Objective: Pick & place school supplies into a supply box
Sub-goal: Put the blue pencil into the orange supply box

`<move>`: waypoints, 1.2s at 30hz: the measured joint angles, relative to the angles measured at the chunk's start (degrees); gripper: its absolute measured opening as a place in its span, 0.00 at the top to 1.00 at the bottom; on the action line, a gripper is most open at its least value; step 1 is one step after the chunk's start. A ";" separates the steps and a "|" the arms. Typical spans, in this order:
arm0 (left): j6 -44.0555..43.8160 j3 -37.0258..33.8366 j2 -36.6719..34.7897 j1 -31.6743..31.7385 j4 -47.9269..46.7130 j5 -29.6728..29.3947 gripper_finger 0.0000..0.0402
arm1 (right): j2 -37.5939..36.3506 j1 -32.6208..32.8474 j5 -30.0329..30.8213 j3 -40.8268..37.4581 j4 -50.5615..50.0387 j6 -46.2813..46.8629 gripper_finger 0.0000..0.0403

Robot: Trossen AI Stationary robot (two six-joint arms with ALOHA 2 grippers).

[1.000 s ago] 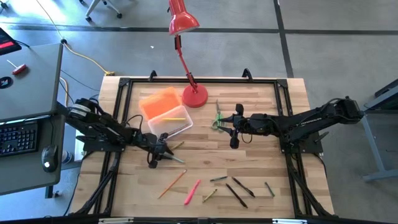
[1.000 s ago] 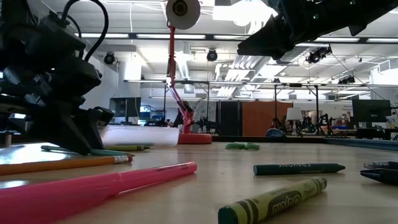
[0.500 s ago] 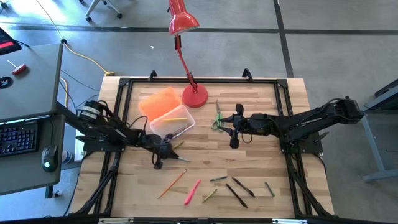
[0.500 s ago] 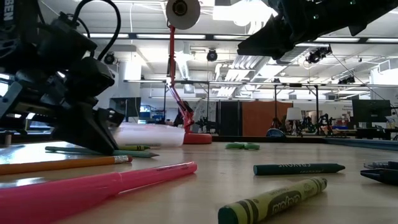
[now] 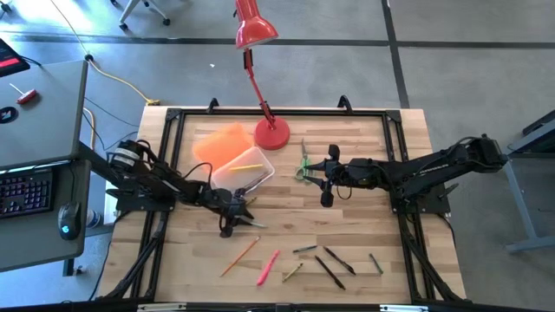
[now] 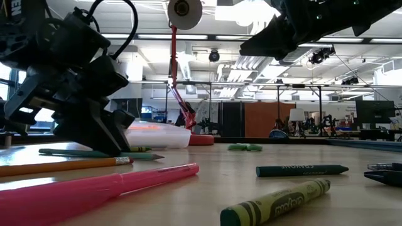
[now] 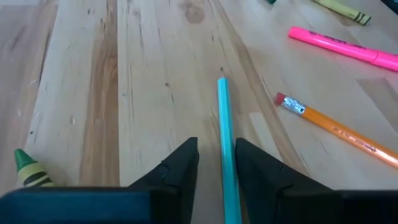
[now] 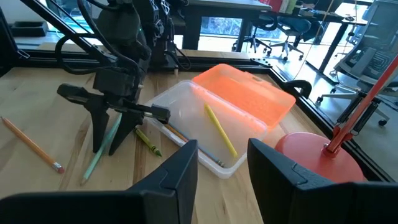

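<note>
One clear supply box [image 5: 241,172] with orange lid lies near the red lamp [image 5: 270,133], a yellow pencil inside. The left hand [image 7: 216,163] straddles one teal pencil [image 7: 225,134], fingers apart; the right hand [image 8: 222,163] hovers open. The wooden surface [image 5: 364,199] holds about ten loose supplies.

Yellow pencil [image 8: 220,130] inside clear box [image 8: 186,112]

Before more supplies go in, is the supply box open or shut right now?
Open. The supply box has its orange lid swung back beside the clear tray, and a yellow pencil lies inside it.
</note>
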 joint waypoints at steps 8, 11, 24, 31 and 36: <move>-0.90 0.19 -0.94 0.04 0.04 0.50 0.70 | 0.00 -0.02 -0.02 0.00 -0.09 -0.02 0.71; -1.13 0.13 -3.19 0.04 -1.16 0.61 0.71 | 0.00 0.00 -0.02 0.00 -0.11 -0.02 0.71; 0.29 0.12 -18.64 -0.06 -9.19 -3.07 0.71 | 0.00 -0.02 -2.08 0.00 -0.63 0.00 0.71; -3.67 0.12 -21.31 -8.29 -13.43 -12.39 0.71 | 0.00 0.00 -2.51 0.00 -0.62 -0.01 0.71; -6.47 2.03 -21.00 -17.52 -21.93 -31.00 0.71 | 0.01 0.00 -2.91 0.00 -0.61 0.29 0.71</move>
